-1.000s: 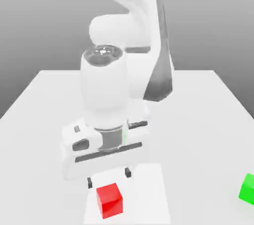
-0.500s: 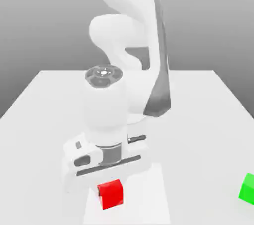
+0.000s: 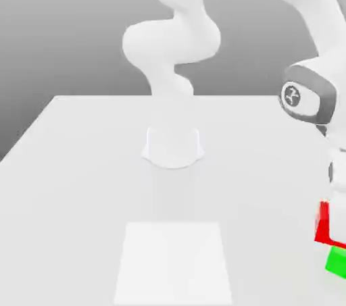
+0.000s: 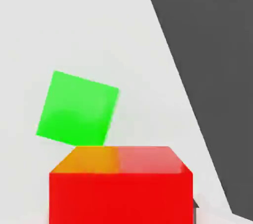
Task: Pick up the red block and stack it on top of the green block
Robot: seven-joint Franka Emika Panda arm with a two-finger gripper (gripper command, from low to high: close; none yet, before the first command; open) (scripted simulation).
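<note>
Basically, the small bright red cube with plain smooth faces [image 4: 121, 198] sits right at the end effector, the white two-finger gripper [image 3: 339, 220], which pinches it, fingers closed on the block. Exterior view: red cube at the far right, partly hidden behind the white hand, its left side and lower edge showing. Hand view: red cube very close to the camera, one flat face toward it, another face sloping away with an orange-yellow tint on one part and a paler pink on the other.

Small bright green cube, smooth faces [image 4: 78, 108], lies on the pale grey smooth tabletop [image 3: 74, 196], just below the red one in the exterior view, cut by the frame edge. In the hand view the red cube overlaps one corner area of the green; green looks turned relative to red. Touching or apart, can't tell.

Arm pose: white jointed robot arm [image 3: 317, 1] reaches over to the exterior view's right, its forearm sloping down to a grey-trimmed wrist joint, hand hanging below that, partly out of frame. Arm base [image 3: 173, 146] stands toward the back middle of the table. White rectangular patch [image 3: 173, 263] lies front and center on the tabletop. Dark grey area [image 4: 212, 69] past the table's edge in the hand view.
</note>
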